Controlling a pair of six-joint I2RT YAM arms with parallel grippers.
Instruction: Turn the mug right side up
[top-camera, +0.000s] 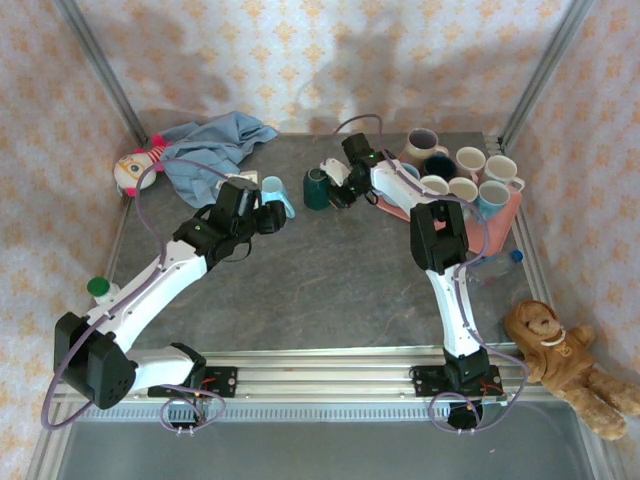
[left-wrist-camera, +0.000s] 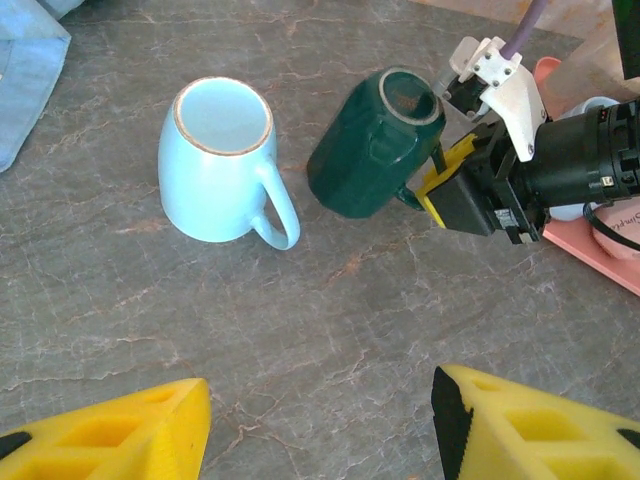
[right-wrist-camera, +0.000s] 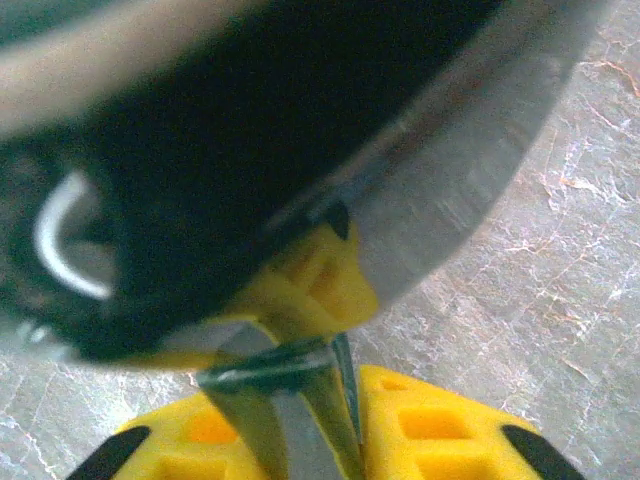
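The dark green mug sits near the middle of the grey stone-patterned surface, just left of the pink tray that carries a cluster of other mugs. In the left wrist view the dark green mug is glossy, wider at the mouth and narrower at a brownish-edged base. It leans over, with that base turned up and toward the right arm. The right end effector is against its handle side, and its yellow fingers are drawn in narrow. In the right wrist view, the same pads pinch a thin green strip of the mug, though I cannot tell whether that strip is handle or wall. A light blue mug stands upright just beside the green one, with its handle pointing toward it but not touching. The left end effector hangs over the bare surface near both mugs, its fingers spread wide and nothing between them. At the far left corner lie a blue cloth and a doll.
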